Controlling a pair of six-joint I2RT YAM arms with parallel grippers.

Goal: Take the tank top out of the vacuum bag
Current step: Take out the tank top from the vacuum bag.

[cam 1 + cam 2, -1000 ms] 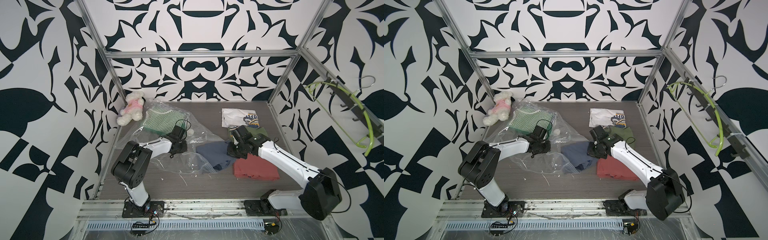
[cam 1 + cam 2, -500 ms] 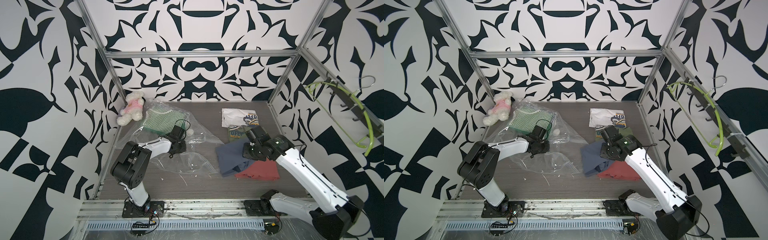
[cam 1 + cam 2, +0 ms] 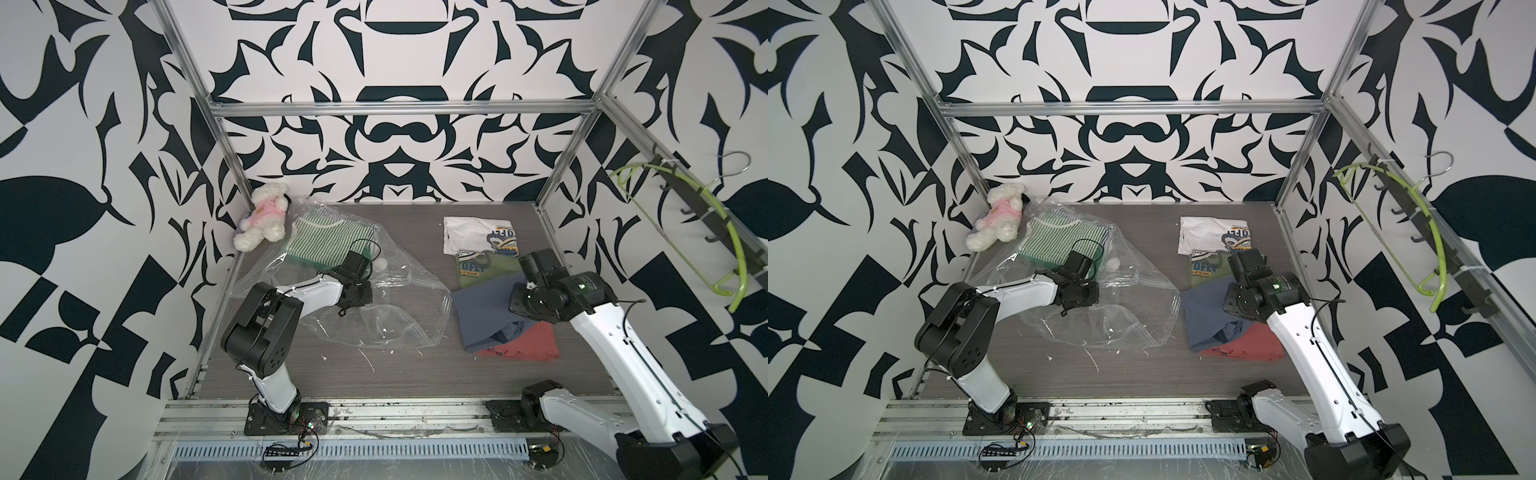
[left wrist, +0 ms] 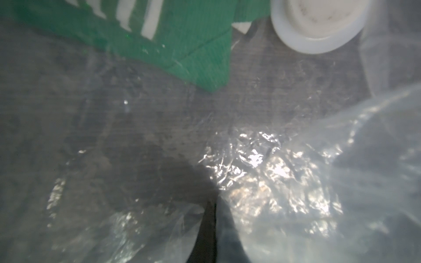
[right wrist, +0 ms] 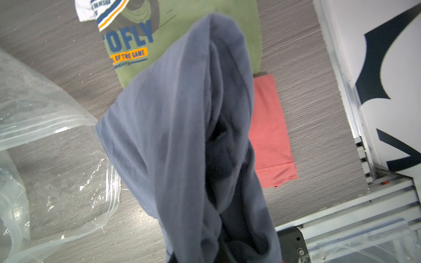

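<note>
In both top views the blue-grey tank top [image 3: 482,316] hangs from the closed right pincer [image 3: 516,308] at centre right. It is clear of the vacuum bag [image 3: 386,307] at centre and trails onto a red garment [image 3: 528,345].

The left wrist view shows the left pincer [image 4: 215,218] closed, seemingly pinching bag film.

In the right wrist view the top drapes mid-frame, with the bag at lower left. Extraction looks done; the next move calls for lowering the top onto the other clothes and letting go.
</note>
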